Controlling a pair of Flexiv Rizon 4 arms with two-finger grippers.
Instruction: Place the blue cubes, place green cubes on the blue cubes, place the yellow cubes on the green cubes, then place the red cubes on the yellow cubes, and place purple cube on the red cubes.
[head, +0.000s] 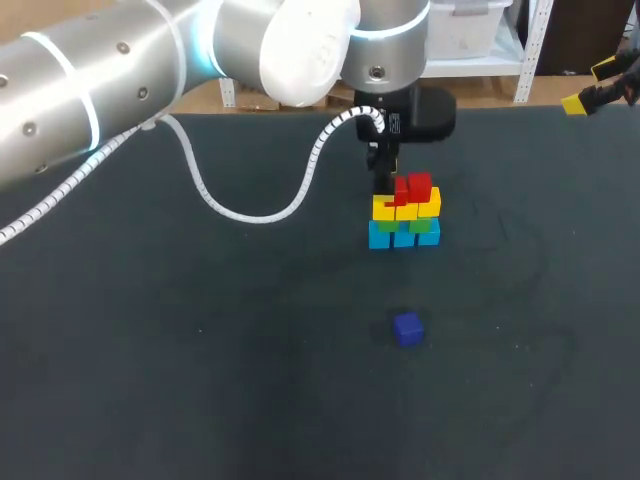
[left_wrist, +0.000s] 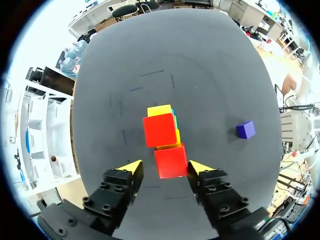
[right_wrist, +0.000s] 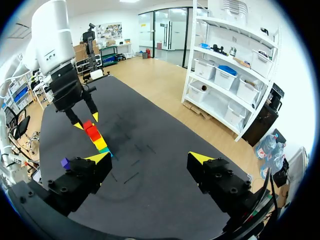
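Observation:
A stack of cubes stands at the middle of the table: blue cubes (head: 403, 236) at the bottom, green cubes (head: 418, 225) on them, then yellow cubes (head: 408, 209). Two red cubes (head: 420, 186) top it. My left gripper (head: 388, 185) hangs straight over the stack, open. The nearer red cube (left_wrist: 171, 161) lies between its fingertips, with a gap on one side. The other red cube (left_wrist: 160, 130) is just ahead. A purple cube (head: 407, 328) lies alone on the mat, nearer the front. My right gripper (head: 600, 85) is open and empty at the far right edge.
The dark mat (head: 200, 360) covers the table. My left arm, with its white coiled cable (head: 250, 212), crosses the left half above the mat. In the right wrist view the stack (right_wrist: 97, 140) and the purple cube (right_wrist: 65, 162) lie well ahead of my right gripper (right_wrist: 150, 162).

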